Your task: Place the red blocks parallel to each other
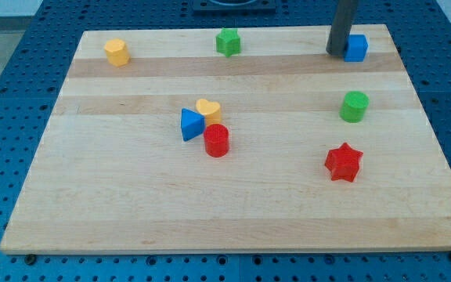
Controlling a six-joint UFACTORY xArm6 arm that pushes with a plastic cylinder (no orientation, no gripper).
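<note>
A red cylinder point(217, 140) stands near the board's middle, touching a blue triangle block point(191, 124) and a yellow heart block point(208, 110). A red star block point(343, 162) lies to the view's right, lower than the cylinder. My tip point(336, 52) is at the view's top right, right beside the left side of a blue cube point(356, 48), far from both red blocks.
A green cylinder point(354, 106) stands above the red star. A green star block point(228, 41) sits at the top middle and a yellow hexagon block point(117, 52) at the top left. The wooden board point(92, 196) lies on a blue perforated table.
</note>
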